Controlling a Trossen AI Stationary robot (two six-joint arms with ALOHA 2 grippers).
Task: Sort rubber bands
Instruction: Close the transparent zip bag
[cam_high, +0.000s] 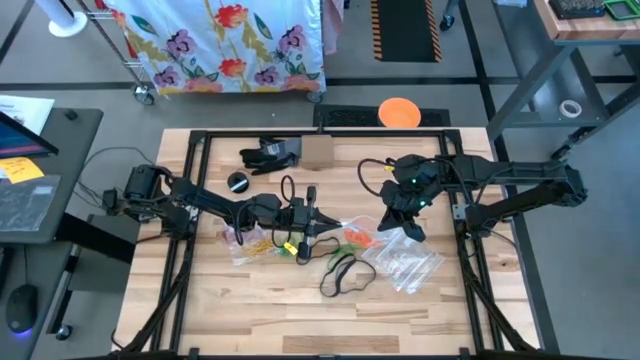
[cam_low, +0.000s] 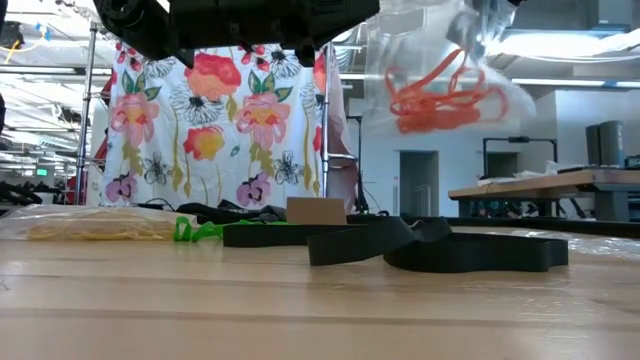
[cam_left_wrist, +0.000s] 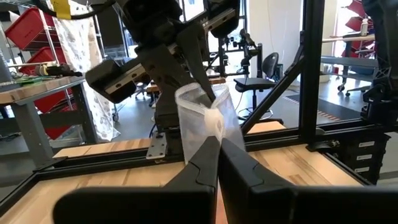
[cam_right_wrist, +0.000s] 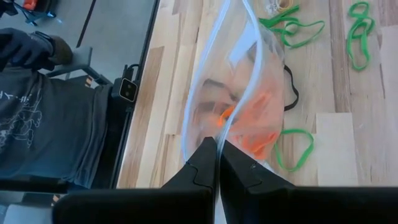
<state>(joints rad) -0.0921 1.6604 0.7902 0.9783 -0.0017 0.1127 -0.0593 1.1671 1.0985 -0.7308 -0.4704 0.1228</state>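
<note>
Both grippers, left (cam_left_wrist: 217, 146) and right (cam_right_wrist: 216, 149), pinch a clear bag (cam_right_wrist: 239, 93) holding orange rubber bands (cam_low: 440, 95) above the table (cam_high: 260, 310).

Even, bright overhead light fills the room, ceiling strips glaring white in the low view, where the near counter (cam_low: 320, 310) is blurred, the clear bag (cam_low: 440, 70) shines with glare, and shadows on the wood stay soft and faint.

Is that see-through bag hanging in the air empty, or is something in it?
Not empty. The clear bag hangs above the table with a tangle of orange rubber bands inside; the right wrist view shows orange through the plastic too.
</note>
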